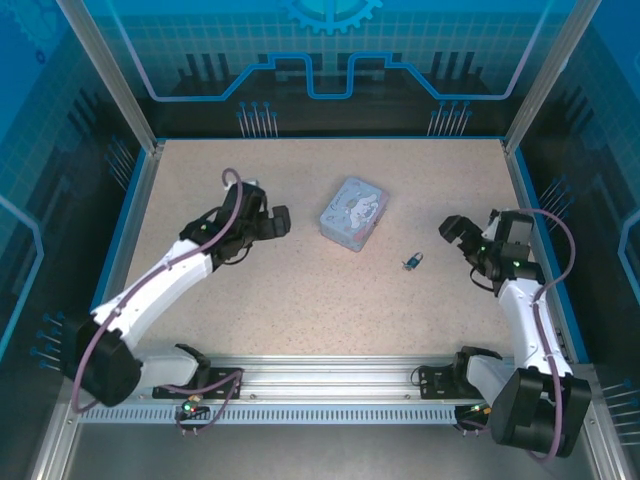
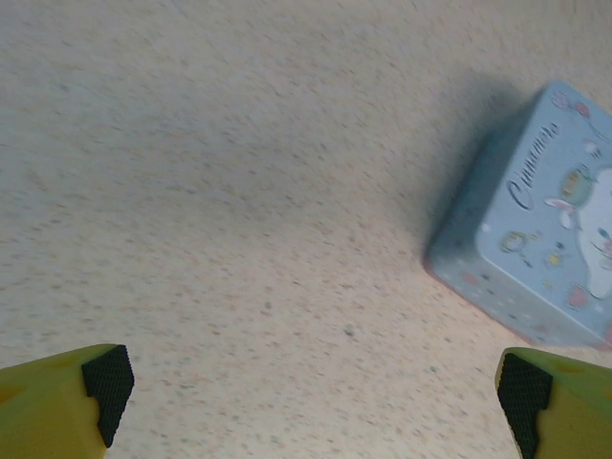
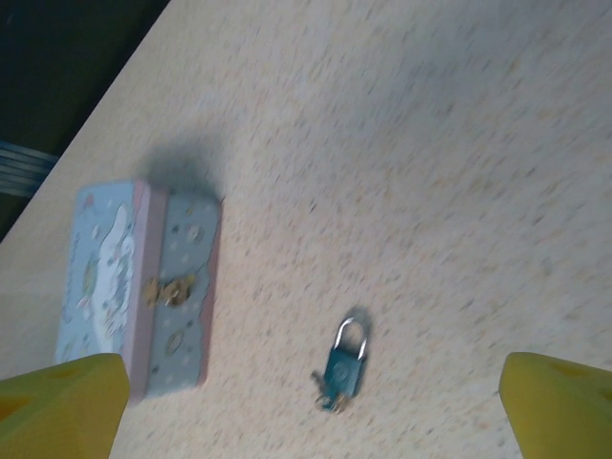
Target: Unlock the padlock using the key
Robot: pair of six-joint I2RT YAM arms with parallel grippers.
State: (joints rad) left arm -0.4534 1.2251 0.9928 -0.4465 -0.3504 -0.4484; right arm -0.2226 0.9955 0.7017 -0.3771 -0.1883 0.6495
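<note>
- The right gripper stands spread wide; its two yellow fingers sit at the bottom corners of the right wrist view with nothing pinched between them.
- Ahead of that gap, the padlock lies flat on the speckled bench. It has a teal-blue body and a silvery shackle, and no finger touches it.
- A small dark piece at the end of the body away from the shackle looks like the key. The picture is too blurred there to tell whether it sits in the lock.
- From above, the padlock rests near the right gripper, on its left and slightly nearer the arm bases, clearly apart from it.
- Further left in the right wrist view stands the pale blue tin, a brass-coloured clasp on the side wall facing the camera. The tin and the padlock are apart.
- The left gripper is spread wide too. Its yellow fingers carry black pads, and only bare bench shows between them.
- The tin lies beyond the left gripper, up and to the right in the left wrist view, its lid printed with a cartoon figure and script lettering. It touches neither finger.
- In the top view the tin sits about mid-bench between the two arms, the left gripper to its left, the padlock off its near right corner.
</note>
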